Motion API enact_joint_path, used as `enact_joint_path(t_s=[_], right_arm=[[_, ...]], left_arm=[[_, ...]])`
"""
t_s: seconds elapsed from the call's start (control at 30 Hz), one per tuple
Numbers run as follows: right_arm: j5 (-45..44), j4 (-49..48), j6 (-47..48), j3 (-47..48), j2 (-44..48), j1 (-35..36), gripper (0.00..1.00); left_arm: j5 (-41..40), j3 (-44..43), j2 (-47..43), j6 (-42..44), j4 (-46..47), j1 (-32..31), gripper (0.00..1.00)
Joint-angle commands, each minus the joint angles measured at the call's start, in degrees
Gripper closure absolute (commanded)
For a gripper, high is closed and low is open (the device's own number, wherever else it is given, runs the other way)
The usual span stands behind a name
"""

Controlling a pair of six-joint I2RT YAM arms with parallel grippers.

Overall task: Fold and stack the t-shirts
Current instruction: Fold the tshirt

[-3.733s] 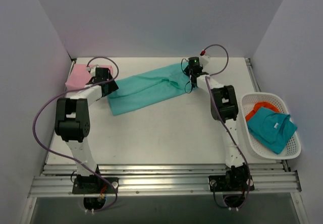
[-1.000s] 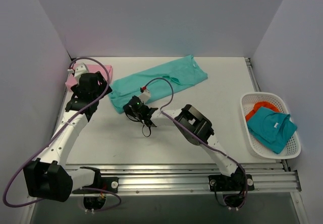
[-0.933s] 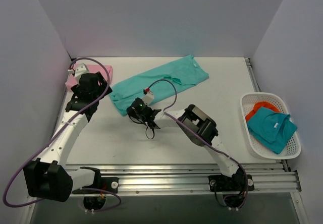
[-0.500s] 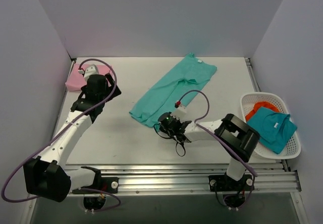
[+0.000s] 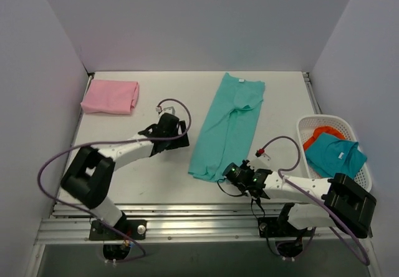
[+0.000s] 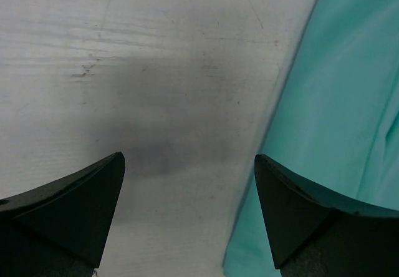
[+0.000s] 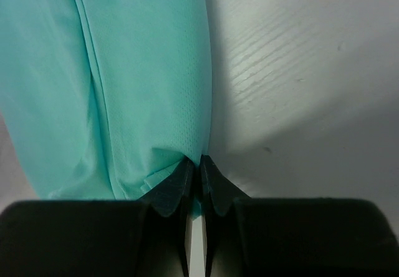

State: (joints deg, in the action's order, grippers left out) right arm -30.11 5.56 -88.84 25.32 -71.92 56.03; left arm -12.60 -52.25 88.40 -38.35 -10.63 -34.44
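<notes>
Green tee [image 5: 227, 124] stretched lengthwise for folding.
Right fingers [image 7: 215, 184] pinch its near hem to flatten it; left fingers [image 6: 68, 208] hover spread beside it.

Folded tee [image 5: 110, 97] sits far left on the counter [image 5: 156, 177]. The spread-out tee [image 5: 227, 127] runs near-to-far down the middle, left jaws just left of it, right jaws at its near end. Basket [image 5: 307, 122] at the right edge, more shirts [image 5: 336, 155] in it.
</notes>
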Motion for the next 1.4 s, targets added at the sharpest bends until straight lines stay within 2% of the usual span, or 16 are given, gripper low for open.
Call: enact_joint_path(t_s=[0.0, 0.07, 0.13, 0.17, 0.2, 0.23, 0.3, 0.4, 0.5, 0.53, 0.57, 0.6, 0.67, 0.87, 1.2, 1.37], right_arm=[[-5.22, 10.59, -5.20, -0.80, 4.85, 1.10, 0.98], [-5.49, 12.01, -5.82, -1.59, 7.75, 1.45, 0.97], [-5.75, 13.68, -6.08, -2.20, 10.29, 1.89, 0.80], [-5.66, 14.03, -6.00, -2.64, 11.18, 2.24, 0.68], [-5.58, 14.12, -5.30, -2.91, 11.97, 2.50, 0.35], [-5.58, 14.47, -5.21, -3.00, 13.20, 2.77, 0.22], [-5.66, 15.96, -5.55, -2.82, 14.26, 3.38, 0.08], [-6.54, 19.22, -6.61, -1.42, 15.06, 4.43, 0.06], [-8.21, 22.38, -7.22, 0.33, 15.06, 5.05, 0.06], [-9.26, 23.08, -7.66, 0.86, 14.97, 5.49, 0.06], [-9.70, 24.22, -7.75, 1.31, 14.88, 5.67, 0.06], [-10.05, 24.75, -7.93, 2.09, 14.97, 5.76, 0.06], [-11.28, 25.63, -8.28, 2.71, 14.97, 6.28, 0.06], [-13.48, 27.39, -8.28, 5.00, 14.70, 6.72, 0.07], [-15.07, 28.45, -8.19, 6.32, 14.61, 6.72, 0.10], [-15.07, 29.15, -8.46, 5.44, 16.28, 6.72, 0.12]], left_arm=[[5.65, -9.92, 7.82, 3.62, 9.67, 0.33, 0.06], [6.71, -17.15, 15.20, 7.40, 7.66, 0.51, 0.06], [7.59, -27.43, 22.29, 10.38, 6.86, 0.68, 0.06], [8.37, -30.86, 24.86, 11.27, 5.72, 0.77, 0.06], [8.56, -37.51, 29.68, 11.63, 4.93, 1.30, 0.06], [8.91, -40.53, 31.81, 12.15, 3.79, 1.65, 0.06], [11.80, -46.33, 38.38, 12.42, 3.34, 3.05, 0.06], [16.19, -59.07, 47.87, 12.25, 0.89, 4.20, 0.06], [19.18, -77.25, 59.55, 11.63, -7.88, 5.43, 0.06], [19.28, -82.43, 62.48, 11.19, -13.74, 5.61, 0.06], [19.02, -92.15, 65.47, 10.84, -16.50, 5.78, 0.06], [18.41, -96.68, 70.54, 10.23, -19.31, 5.87, 0.06], [18.57, -104.25, 74.01, 8.47, -23.02, 6.22, 0.06], [22.35, -96.03, 72.53, 4.51, -14.95, 6.22, 0.06], [27.28, -99.18, 76.74, 1.17, -13.36, 3.67, 0.06], [27.81, -99.72, 77.45, 0.29, -13.27, 3.23, 0.00]])
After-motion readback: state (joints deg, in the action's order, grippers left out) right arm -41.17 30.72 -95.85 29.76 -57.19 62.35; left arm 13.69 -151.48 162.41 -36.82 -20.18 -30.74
